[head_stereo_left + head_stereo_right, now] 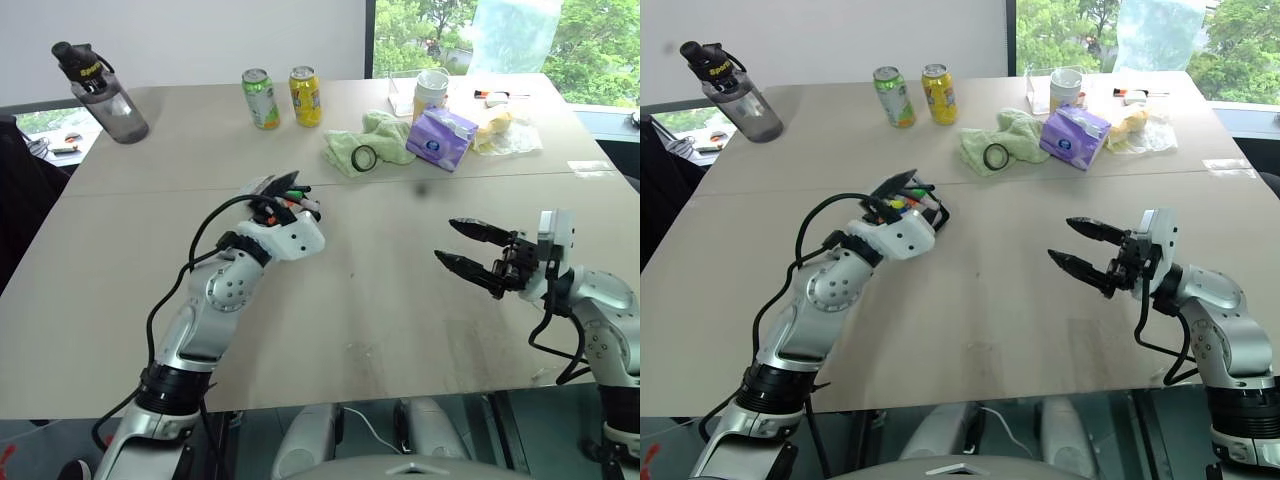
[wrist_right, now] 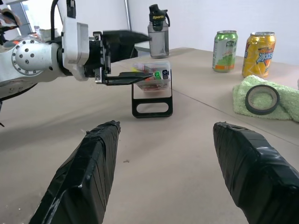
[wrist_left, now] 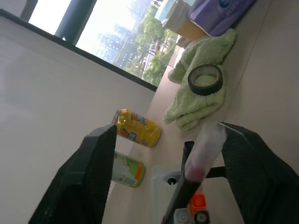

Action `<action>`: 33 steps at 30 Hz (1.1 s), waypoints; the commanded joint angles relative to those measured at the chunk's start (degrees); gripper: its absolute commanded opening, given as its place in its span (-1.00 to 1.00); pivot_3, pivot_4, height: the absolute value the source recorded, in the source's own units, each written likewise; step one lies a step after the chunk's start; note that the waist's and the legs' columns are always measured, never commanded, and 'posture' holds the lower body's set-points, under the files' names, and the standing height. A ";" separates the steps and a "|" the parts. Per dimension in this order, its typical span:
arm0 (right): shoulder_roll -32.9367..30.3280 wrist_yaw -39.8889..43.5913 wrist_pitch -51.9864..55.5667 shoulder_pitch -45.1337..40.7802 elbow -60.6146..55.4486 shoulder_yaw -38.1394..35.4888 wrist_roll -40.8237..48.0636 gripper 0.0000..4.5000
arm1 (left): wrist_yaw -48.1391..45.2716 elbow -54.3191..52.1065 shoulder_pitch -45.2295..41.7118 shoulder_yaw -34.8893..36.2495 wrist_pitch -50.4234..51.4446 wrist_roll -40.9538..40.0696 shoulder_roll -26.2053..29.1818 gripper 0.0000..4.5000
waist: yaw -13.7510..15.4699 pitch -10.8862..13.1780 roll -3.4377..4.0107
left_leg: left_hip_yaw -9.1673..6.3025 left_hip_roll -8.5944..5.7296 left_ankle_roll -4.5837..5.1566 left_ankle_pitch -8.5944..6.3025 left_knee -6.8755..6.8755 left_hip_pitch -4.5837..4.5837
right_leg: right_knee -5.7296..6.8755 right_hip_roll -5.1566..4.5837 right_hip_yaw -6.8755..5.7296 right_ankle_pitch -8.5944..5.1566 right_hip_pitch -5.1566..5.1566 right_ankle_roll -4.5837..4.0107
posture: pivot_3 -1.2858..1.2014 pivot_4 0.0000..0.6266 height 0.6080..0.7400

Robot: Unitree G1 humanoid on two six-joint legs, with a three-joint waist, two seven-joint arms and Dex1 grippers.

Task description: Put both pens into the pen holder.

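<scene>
- At the far left of the table (image 1: 120,270) we see a dark grey water bottle (image 1: 100,92) standing upright near the far edge.
- Our left gripper (image 2: 122,58) hangs over the pen holder (image 2: 152,91), its two black fingers spread apart, one above the holder's clear tray and one reaching along the tray's front; we see nothing pinched between them.
- The pen holder stands upright on the table just ahead of our left wrist, near the middle seam of the tabletop; bright marker tips show in its clear part.
- In the left wrist view a pen (image 3: 196,170) with a dark barrel, a pinkish band and a pale tip stands between the spread fingers, rising from the holder; we cannot tell where the second pen is.
- Behind the holder, well apart from it, a green can (image 1: 261,98) and a yellow can (image 1: 305,96) stand side by side.
- Further right lies a crumpled green cloth (image 1: 375,142) with a black tape ring (image 1: 364,157) resting on it, then a purple tissue pack (image 1: 441,138) just beside the cloth and a white cup (image 1: 431,93) behind that.
- Our right gripper (image 1: 468,250) hovers above the bare table on the right, well away from the holder, its fingers wide apart and empty, pointing toward the left.
</scene>
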 commanded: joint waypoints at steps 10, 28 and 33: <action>0.07 0.19 -1.48 -0.03 -0.61 -0.19 -0.08 0.52 | -0.91 -1.11 0.97 0.26 -2.28 -4.60 -0.85 0.99 | -0.05 0.00 0.00 | -0.01 0.00 0.00 0.00 0.01 0.00 | 0.01 0.00 0.00 0.00 0.00 0.00 | 0.03 -0.52 1.00; -1.23 0.79 -17.65 12.21 13.70 -1.78 -11.53 0.52 | -25.18 -20.00 26.35 15.78 29.90 -62.92 1.86 0.99 | -0.58 -0.06 0.17 | 0.03 0.14 0.00 -0.01 -0.05 0.13 | 0.07 0.07 0.19 -0.01 0.03 -0.03 | 0.03 -0.52 1.00; -1.54 0.92 -18.36 12.12 14.62 -1.53 -11.99 0.52 | -23.17 -19.48 33.50 16.09 28.89 -58.85 3.81 0.99 | -0.23 -0.07 0.19 | 0.07 0.10 0.05 -0.04 0.03 0.23 | 0.01 0.02 0.19 -0.01 0.25 -0.02 | 0.03 -0.52 1.00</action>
